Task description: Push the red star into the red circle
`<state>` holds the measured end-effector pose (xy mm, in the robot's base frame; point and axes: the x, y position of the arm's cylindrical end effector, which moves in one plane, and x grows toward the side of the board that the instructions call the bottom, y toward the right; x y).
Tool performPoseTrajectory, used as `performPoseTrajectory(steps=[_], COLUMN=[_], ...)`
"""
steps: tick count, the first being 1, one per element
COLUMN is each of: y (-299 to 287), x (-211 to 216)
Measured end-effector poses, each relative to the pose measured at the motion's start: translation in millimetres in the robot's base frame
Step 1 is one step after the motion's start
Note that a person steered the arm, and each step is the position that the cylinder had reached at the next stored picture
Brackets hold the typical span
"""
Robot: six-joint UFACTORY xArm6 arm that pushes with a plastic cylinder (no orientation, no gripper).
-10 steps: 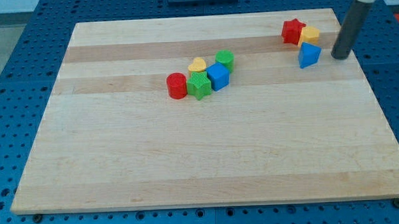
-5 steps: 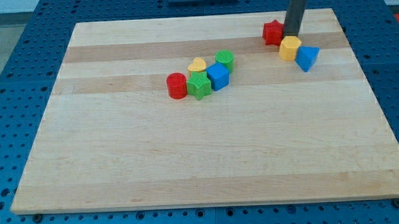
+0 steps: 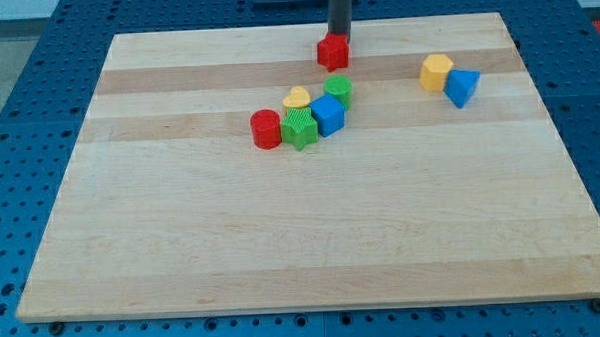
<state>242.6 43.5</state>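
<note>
The red star (image 3: 333,52) lies near the top middle of the wooden board (image 3: 312,238). My tip (image 3: 338,35) stands right behind it, on its top side, touching or nearly touching. The red circle (image 3: 266,129) sits lower left of the star, at the left end of a cluster of blocks. Between star and circle lie a yellow heart (image 3: 297,97), a green cylinder (image 3: 338,89), a blue cube (image 3: 328,115) and a green star-like block (image 3: 300,128).
A yellow hexagonal block (image 3: 436,73) and a blue triangle (image 3: 462,87) sit together at the upper right of the board. The board rests on a blue perforated table (image 3: 18,118).
My tip swept left from the right edge along the top of the board. It pushed the red star away from the yellow and blue blocks to the top middle.
</note>
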Motion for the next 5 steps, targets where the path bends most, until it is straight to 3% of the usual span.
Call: performPoseTrajectory(steps=[2,3,5], y=[25,11,-79], x=[13,25,31])
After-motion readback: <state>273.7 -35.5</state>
